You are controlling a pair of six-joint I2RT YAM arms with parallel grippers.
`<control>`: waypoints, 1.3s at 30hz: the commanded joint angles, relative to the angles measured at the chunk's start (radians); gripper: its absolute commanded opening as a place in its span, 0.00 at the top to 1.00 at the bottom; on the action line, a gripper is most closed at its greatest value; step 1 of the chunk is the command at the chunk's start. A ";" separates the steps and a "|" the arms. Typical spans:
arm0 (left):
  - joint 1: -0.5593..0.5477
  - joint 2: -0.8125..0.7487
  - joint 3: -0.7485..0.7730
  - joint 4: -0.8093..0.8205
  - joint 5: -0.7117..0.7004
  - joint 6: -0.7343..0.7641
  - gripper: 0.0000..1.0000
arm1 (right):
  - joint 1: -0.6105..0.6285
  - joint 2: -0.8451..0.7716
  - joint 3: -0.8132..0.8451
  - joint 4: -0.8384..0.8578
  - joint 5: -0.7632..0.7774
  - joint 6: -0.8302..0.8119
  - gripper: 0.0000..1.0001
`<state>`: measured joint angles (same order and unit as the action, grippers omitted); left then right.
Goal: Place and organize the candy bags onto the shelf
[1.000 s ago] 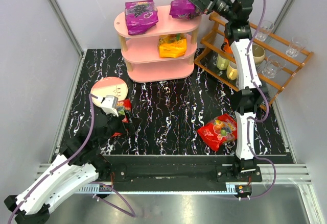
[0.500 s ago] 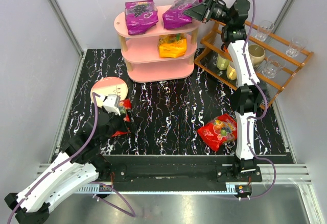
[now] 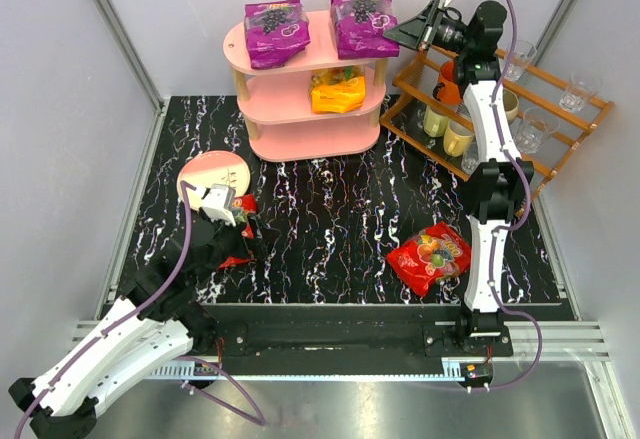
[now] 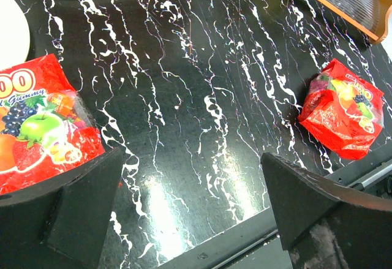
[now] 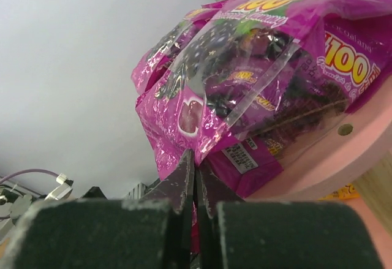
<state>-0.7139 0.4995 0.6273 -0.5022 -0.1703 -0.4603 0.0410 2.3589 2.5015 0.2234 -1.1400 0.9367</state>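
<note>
While the right purple bag [image 3: 362, 24] lies flat on the top tier of the pink shelf [image 3: 300, 141], the right fingers [image 3: 400, 32] are clamped together right at its right edge. From the wrist view it looks like they're pinching a bit of the film. Next to it on the same tier is the left purple bag [image 3: 276, 29], and the orange bag [image 3: 337, 91] is on the middle tier. Meanwhile the left fingers [image 3: 224, 207] are spread wide, hanging over the desk [image 3: 330, 209] with the near-left red bag [image 4: 43, 134] just beside one finger. The near-right red bag [image 3: 430, 257] lies on the desk, well apart.
</note>
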 commanded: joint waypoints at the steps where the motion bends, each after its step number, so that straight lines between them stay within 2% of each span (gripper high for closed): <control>1: 0.005 0.005 0.017 0.056 -0.006 0.015 0.01 | 0.003 -0.059 0.042 -0.159 0.054 -0.119 0.86; 3: 0.005 0.002 0.017 0.054 -0.006 0.014 0.01 | 0.002 -0.062 0.049 -0.174 0.068 -0.127 0.76; 4: 0.004 0.004 0.017 0.054 -0.006 0.014 0.01 | 0.003 -0.059 0.060 -0.180 0.078 -0.131 0.66; 5: 0.005 0.001 0.017 0.054 -0.006 0.012 0.01 | 0.003 -0.055 0.066 -0.196 0.085 -0.134 0.61; 9: 0.005 -0.003 0.015 0.053 -0.006 0.011 0.01 | 0.003 -0.058 0.071 -0.214 0.117 -0.142 0.50; 15: 0.005 -0.007 0.017 0.050 -0.009 0.011 0.01 | 0.005 -0.085 0.040 -0.214 0.193 -0.147 0.40; 19: 0.005 -0.012 0.020 0.048 -0.008 0.011 0.01 | 0.014 -0.122 0.007 -0.217 0.288 -0.168 0.38; 23: 0.005 -0.016 0.018 0.045 -0.011 0.011 0.01 | 0.031 -0.127 0.003 -0.216 0.319 -0.168 0.37; 27: 0.005 -0.024 0.020 0.037 -0.014 0.014 0.01 | 0.045 -0.110 0.019 -0.216 0.312 -0.164 0.54; 28: 0.005 -0.026 0.020 0.033 -0.015 0.015 0.01 | 0.051 -0.110 0.025 -0.217 0.310 -0.161 0.65; 31: 0.005 -0.033 0.018 0.030 -0.020 0.015 0.01 | 0.060 -0.093 0.043 -0.211 0.303 -0.150 0.81; 35: 0.005 -0.041 0.012 0.028 -0.018 0.014 0.01 | 0.068 -0.075 0.068 -0.211 0.301 -0.142 0.94; 39: 0.005 -0.047 0.008 0.028 -0.020 0.012 0.01 | 0.074 -0.052 0.091 -0.210 0.290 -0.125 1.00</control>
<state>-0.7139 0.4679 0.6277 -0.5056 -0.1715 -0.4603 0.0956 2.3013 2.5271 0.0010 -0.8471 0.7898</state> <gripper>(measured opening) 0.987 0.020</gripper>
